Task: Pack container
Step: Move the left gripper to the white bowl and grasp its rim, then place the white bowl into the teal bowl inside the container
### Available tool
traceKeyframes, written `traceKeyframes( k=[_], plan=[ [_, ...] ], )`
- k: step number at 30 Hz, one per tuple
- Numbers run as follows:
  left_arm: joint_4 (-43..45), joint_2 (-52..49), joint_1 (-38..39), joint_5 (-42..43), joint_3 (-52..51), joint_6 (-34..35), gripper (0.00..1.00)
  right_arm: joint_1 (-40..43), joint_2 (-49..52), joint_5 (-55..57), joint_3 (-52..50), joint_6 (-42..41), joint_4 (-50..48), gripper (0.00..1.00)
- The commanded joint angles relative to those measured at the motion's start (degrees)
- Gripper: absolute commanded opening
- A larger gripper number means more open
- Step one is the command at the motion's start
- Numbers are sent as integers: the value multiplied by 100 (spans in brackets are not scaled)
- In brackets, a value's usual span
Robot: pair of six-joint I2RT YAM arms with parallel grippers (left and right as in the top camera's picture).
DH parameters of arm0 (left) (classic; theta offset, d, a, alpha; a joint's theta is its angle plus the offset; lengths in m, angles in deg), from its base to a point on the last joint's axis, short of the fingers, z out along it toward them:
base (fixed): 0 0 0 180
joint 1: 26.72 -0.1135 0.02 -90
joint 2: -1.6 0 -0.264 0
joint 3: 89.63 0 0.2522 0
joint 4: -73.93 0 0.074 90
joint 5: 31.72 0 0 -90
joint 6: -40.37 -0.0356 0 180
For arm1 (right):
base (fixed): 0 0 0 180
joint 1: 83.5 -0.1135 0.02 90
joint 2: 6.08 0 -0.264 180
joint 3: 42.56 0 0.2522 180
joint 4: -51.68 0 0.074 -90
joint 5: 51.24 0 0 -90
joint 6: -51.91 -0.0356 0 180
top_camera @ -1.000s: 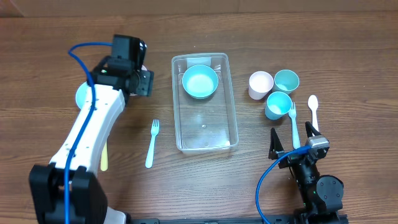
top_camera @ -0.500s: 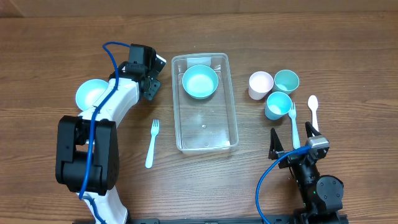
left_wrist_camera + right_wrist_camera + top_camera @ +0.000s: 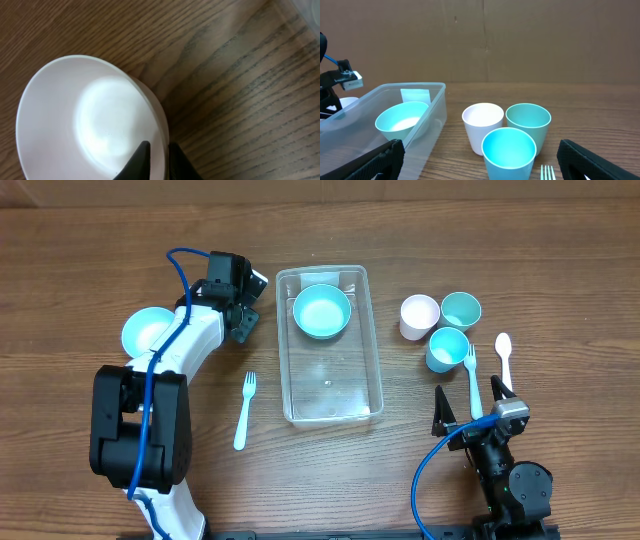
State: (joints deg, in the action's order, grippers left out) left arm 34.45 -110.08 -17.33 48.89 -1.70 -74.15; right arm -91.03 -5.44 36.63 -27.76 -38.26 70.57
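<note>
The rim of the white bowl (image 3: 90,125) is pinched by the closed left fingers (image 3: 141,159), at 10 o'clock of the container (image 3: 330,405) centred on the tabletop (image 3: 560,240). It should be lifted level over the wall and set at 6 o'clock of the teal bowl (image 3: 321,311). The right fingers (image 3: 600,160) are spread, empty.

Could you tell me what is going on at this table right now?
The left gripper pinches the rim of a white bowl beside the clear container, which already holds one teal bowl. The right gripper sits open and idle near the three cups. A second teal bowl, two forks and a spoon lie outside it.
</note>
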Motion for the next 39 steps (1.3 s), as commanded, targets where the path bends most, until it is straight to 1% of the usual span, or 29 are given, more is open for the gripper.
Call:
traceKeyframes(
  k=[1,4,5,12,16,17,18,19,21,22,23,25,29,33,36,37,39],
  plan=[
    [-48,-105,28,94,-17,-28,11,22,-37,-9,-59,22,-50,100],
    [-85,-105,28,116,-17,-28,16,22,-37,-11,-59,22,-50,100],
    [-92,-107,26,155,-20,-28,22,22,-37,-9,-59,22,-50,100],
    [-109,-116,26,155,-20,-11,19,22,-37,-9,-59,22,-50,100],
    [-127,-144,26,153,-22,-11,23,22,-37,-9,-59,22,-48,100],
    [-131,-149,26,155,-22,-11,25,22,-37,-9,-59,22,-50,100],
    [-129,-175,26,153,-26,-13,25,22,-37,-9,-59,22,-50,100],
    [-125,-192,26,153,-26,-15,22,22,-37,-9,-59,22,-50,100],
    [-125,-201,26,98,-26,-15,10,22,-37,-9,-59,22,-50,100],
    [-127,-201,26,55,-26,-13,6,22,-37,-11,-59,22,-50,100],
    [-129,-201,26,24,-26,-13,5,22,-37,-9,-59,22,-50,100],
    [-129,-197,33,-42,-24,-15,4,22,-37,-9,-59,22,-50,100],
    [-153,13,87,-649,166,129,4,22,-37,-9,-59,22,-50,100],
    [-522,584,286,-717,807,505,4,22,-37,-9,-59,22,-50,100],
    [-717,1036,671,-713,1244,505,4,22,-37,-9,-59,22,-50,100],
    [-828,1307,1045,-710,1443,503,4,22,-37,-9,-59,22,-50,100],
    [-911,1528,1513,-708,1534,501,4,22,-37,-9,-59,22,-50,100]
  ],
)
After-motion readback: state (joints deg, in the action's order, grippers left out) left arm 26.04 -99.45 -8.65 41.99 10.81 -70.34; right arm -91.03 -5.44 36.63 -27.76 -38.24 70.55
